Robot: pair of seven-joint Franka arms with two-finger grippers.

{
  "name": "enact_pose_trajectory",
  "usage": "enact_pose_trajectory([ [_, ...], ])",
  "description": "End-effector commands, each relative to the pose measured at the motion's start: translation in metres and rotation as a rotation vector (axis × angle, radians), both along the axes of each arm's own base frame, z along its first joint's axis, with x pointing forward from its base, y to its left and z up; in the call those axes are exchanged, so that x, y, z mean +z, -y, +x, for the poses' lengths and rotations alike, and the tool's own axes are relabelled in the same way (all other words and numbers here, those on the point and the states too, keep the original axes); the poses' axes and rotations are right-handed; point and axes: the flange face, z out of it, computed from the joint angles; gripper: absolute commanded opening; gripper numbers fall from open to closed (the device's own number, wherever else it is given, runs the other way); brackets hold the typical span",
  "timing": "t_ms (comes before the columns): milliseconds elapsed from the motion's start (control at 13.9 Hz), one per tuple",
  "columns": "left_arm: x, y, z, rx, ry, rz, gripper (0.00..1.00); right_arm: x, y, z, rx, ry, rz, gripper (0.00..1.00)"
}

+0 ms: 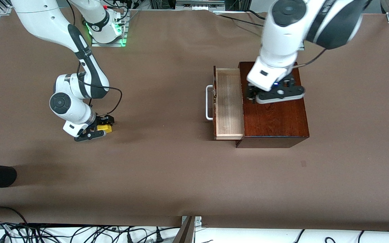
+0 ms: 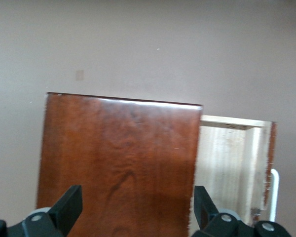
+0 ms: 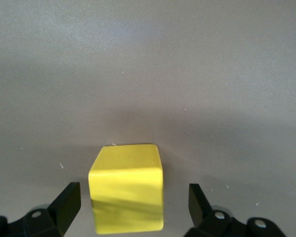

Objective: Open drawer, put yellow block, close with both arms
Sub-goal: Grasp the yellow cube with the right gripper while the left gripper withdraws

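The drawer (image 1: 229,103) stands pulled out of the box (image 1: 275,108), empty, near the table's (image 1: 181,175) left-arm end; that step is complete. My right gripper (image 3: 130,210) brackets the yellow block (image 3: 127,192) on the table, jaws wide, not gripping. My left gripper (image 2: 138,210) moves wide open over the box; loading and closing remain.

front view: looking down from high across the brown table (image 1: 167,175), facing both arm bases | left wrist view: looking close down on the glossy dark mahogany box (image 2: 118,163) and pale wood drawer (image 2: 227,168), both shared with front (image 1: 275,118) | right wrist view: hovering close over the small yellow cube (image 3: 127,193), shared with front (image 1: 106,128)
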Motion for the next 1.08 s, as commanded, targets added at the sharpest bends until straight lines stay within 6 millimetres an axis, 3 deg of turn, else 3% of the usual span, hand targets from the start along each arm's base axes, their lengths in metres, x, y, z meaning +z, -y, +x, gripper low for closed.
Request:
enact_pose_trajectory([
  [0,0.024,-0.065,0.001,-0.068,-0.061,-0.043,1.0,-0.001,-0.005,0.0,-0.019,0.01,0.008,0.57],
  [216,0.048,-0.143,0.012,-0.143,-0.053,-0.033,1.0,-0.005,-0.005,0.001,-0.018,0.013,0.008,0.23],
  [360,0.054,-0.175,0.013,-0.155,-0.062,-0.029,1.0,-0.003,-0.005,0.002,-0.011,0.014,0.008,0.0],
  [504,0.052,-0.201,0.019,-0.197,-0.069,-0.019,1.0,0.016,-0.01,0.007,0.02,0.029,0.016,0.0],
  [648,0.047,-0.217,0.023,-0.192,-0.076,-0.025,1.0,0.058,-0.033,0.014,0.062,0.021,0.034,0.0],
  [792,0.048,-0.219,0.026,-0.175,-0.073,-0.025,1.0,0.104,-0.054,0.032,0.102,-0.01,0.039,0.0],
  [1008,0.05,-0.218,0.031,-0.178,-0.067,-0.024,1.0,0.15,-0.091,0.044,0.231,-0.003,0.073,0.0],
])
